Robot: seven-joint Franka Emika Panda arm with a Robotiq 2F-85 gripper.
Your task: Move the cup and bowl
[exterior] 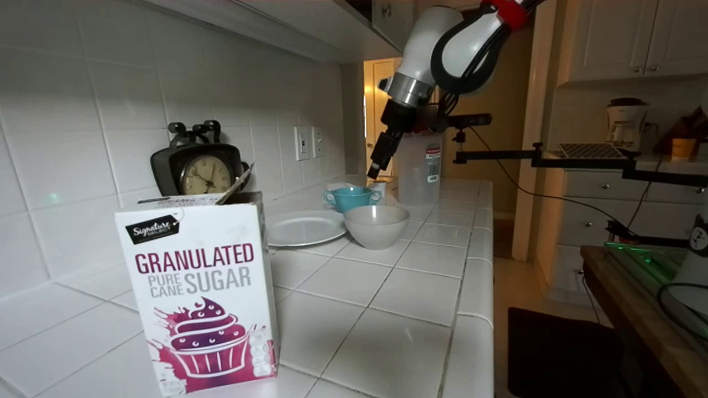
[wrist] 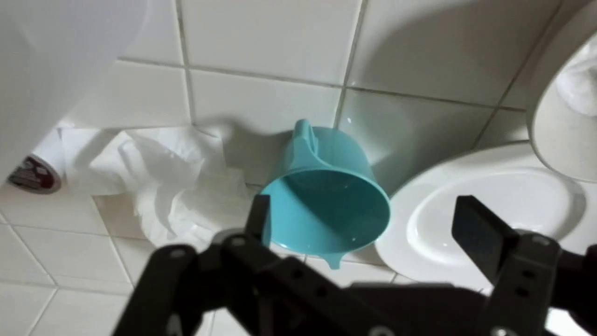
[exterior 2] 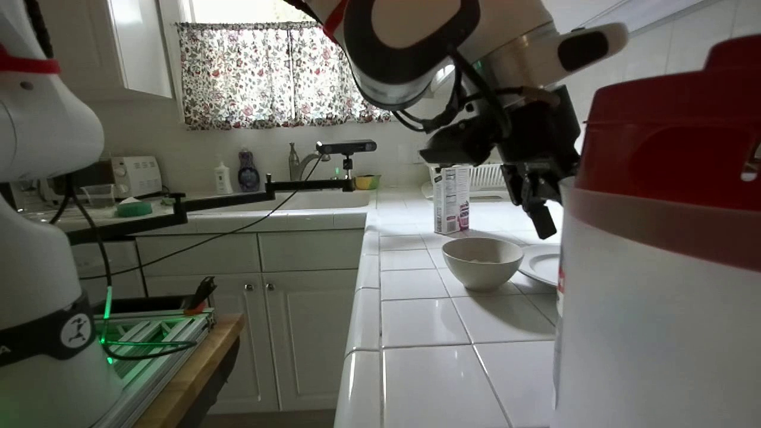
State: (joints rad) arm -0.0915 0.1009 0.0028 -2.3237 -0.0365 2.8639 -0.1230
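Observation:
The teal cup [wrist: 326, 210] stands upright on the tiled counter, with a handle on each side. It also shows in an exterior view [exterior: 354, 201], partly behind the bowl; elsewhere it is hidden. The white bowl [exterior: 377, 226] stands close to the cup and has something white and crumpled in it. The bowl also shows in an exterior view [exterior 2: 481, 264] and at the right edge of the wrist view [wrist: 555, 116]. My gripper [wrist: 361, 214] is open and empty above the cup, its fingers wide apart. It points down in both exterior views [exterior: 375, 167] [exterior 2: 540, 217].
A flat white plate [exterior: 307, 228] lies beside the cup and bowl. A tall clear pitcher with a red lid [exterior 2: 660, 333] stands near the cup. Crumpled white paper [wrist: 177, 182] lies on the counter. A sugar box [exterior: 204, 309] and a dark clock [exterior: 199, 168] stand farther along.

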